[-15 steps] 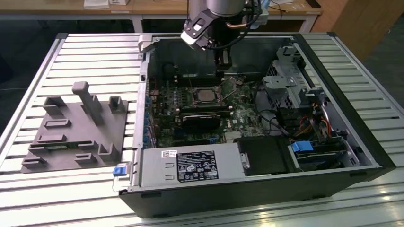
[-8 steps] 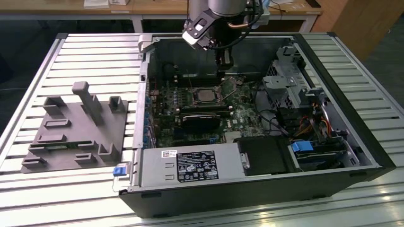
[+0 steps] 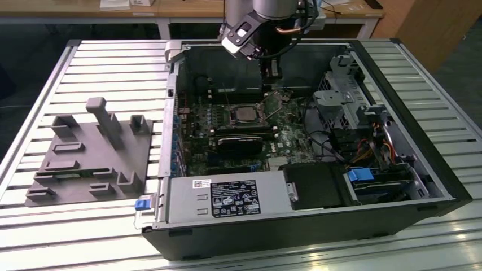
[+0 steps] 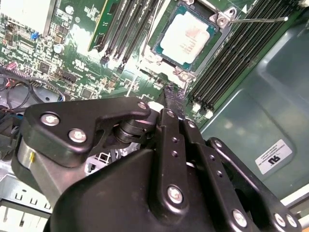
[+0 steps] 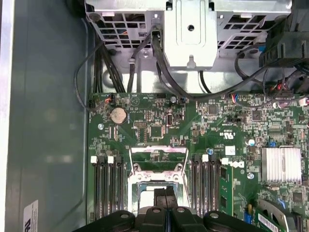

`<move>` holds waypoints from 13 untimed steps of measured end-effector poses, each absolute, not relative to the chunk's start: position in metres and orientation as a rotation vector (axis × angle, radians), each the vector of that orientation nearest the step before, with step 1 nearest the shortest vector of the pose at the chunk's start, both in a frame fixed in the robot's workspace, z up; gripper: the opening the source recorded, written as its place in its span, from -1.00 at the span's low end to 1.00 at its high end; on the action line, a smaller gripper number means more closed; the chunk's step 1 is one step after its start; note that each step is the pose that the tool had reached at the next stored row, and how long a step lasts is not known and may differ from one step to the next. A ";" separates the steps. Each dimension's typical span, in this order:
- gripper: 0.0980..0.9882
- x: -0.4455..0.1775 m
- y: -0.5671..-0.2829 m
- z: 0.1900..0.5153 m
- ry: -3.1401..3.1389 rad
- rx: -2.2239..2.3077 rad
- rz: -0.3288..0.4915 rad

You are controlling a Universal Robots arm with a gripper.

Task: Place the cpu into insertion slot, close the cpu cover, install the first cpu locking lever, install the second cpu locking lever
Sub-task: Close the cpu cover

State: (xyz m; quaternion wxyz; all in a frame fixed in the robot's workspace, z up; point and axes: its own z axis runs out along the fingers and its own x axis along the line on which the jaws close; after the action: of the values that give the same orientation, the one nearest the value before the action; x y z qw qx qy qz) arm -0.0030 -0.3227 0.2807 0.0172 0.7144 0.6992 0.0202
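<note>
Status:
- Open PC case [image 3: 301,237] lies on its side on the slatted bench [image 3: 98,68], with the motherboard [image 5: 154,121] facing up. All positions below are relative to the CPU socket [image 3: 242,114].
- The cpu [image 4: 188,37] is seated in the socket, silvery top up and square to the socket edges.
- The cpu cover [image 5: 158,149] is at one edge of the socket. In the first wrist view it reads as a foreshortened metal frame with green board showing through the opening, so it looks tipped up rather than flat over the chip. I can't confirm the angle.
- A thin wire lever [image 4: 256,20] sticks out from a socket corner and runs over the memory slots [image 4: 241,53] on that side. It is not tucked in along the socket.
- The pincer [image 5: 165,195] hangs just off to the cover's side of the socket. Its fingers are pressed together with only a seam between them, and nothing is pinched. In the second wrist view the tip is just beside the socket's edge, on the side away from the lever. I can't tell if it is touching.
- Memory slots flank the socket on two opposite sides.
- A grey moulded fixture [image 3: 83,158] sits on the bench outside the case, well apart from the socket, toward the exterior view's left.
</note>
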 end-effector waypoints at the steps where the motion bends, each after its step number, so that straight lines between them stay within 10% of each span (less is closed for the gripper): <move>1: -0.98 -0.002 -0.323 0.281 2.173 2.220 0.063; 13: -0.98 0.006 -0.323 0.281 2.173 2.220 0.063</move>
State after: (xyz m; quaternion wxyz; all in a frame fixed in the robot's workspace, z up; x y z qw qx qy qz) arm 0.0064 -0.3226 0.2807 0.0172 0.7144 0.6992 0.0201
